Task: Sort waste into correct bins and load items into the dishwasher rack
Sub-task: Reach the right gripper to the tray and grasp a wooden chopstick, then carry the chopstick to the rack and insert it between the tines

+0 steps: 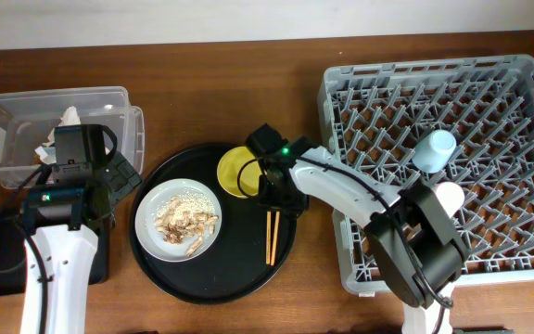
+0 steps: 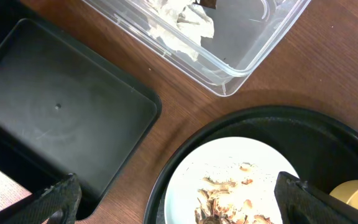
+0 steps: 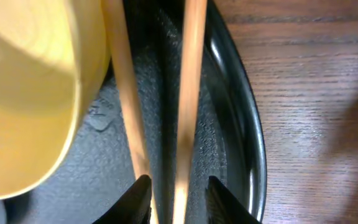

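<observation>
Right gripper (image 3: 180, 196) straddles the two thin wooden chopsticks (image 3: 188, 93) at 3 o'clock on the round black tray (image 1: 235, 274), they're not clamped yet. Left gripper (image 2: 176, 194) is spread wide, empty.

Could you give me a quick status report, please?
Left gripper open, hovering by the plate. Right gripper down at the chopsticks, jaws not clamped. Yellow bowl close alongside.

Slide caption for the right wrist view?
Right jaws straddle two wooden chopsticks on the round black tray, beside the yellow bowl.
</observation>
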